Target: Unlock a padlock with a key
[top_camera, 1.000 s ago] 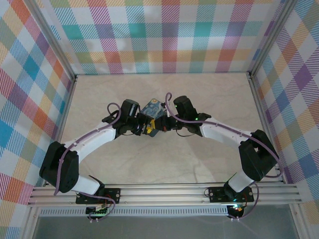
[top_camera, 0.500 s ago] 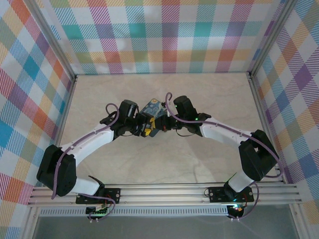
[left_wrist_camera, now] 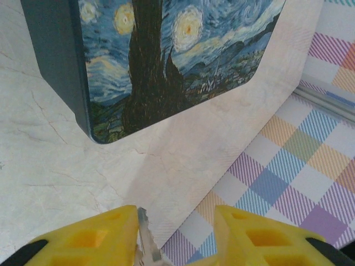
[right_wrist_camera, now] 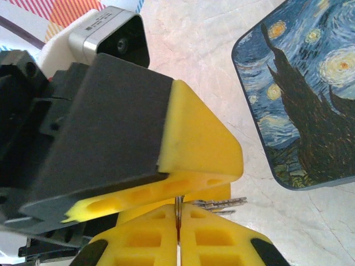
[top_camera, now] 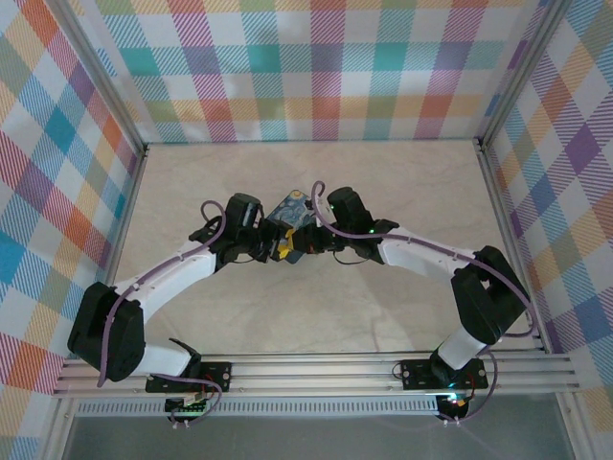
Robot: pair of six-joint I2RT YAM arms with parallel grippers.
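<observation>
Counter (top_camera: 402, 182) of pale marbled stone filled the floor of the cell, closed in by plaid walls (top_camera: 287, 67) on three sides. From the near rail the left arm (top_camera: 172, 278) and the right arm (top_camera: 431, 254) curved inward and met at mid-counter, wrists almost nose to nose.

Just beyond their meeting point the box (top_camera: 290, 210) lay flat on the counter, swirly night-sky print facing up, touched by neither arm. The left wrist camera saw it (left_wrist_camera: 166, 55) ahead of the fingers, with one teal side showing; the right wrist camera caught a rounded corner of it (right_wrist_camera: 305, 100) off to the side.

The left gripper (top_camera: 277, 251) had its yellow fingers (left_wrist_camera: 83, 241) standing moderately apart (left_wrist_camera: 176, 216), with the key in the gap. The right gripper (top_camera: 305, 242) sat just beside it, yellow fingers pressed together (right_wrist_camera: 178, 213) around a thin strip at their seam.

The key (left_wrist_camera: 145, 235), a slim greyish piece, stood close against the inner face of one left finger. In the right wrist view it (right_wrist_camera: 222, 203) poked out sideways just above the right gripper's closed fingers and under the left gripper's big yellow finger (right_wrist_camera: 199, 144).
</observation>
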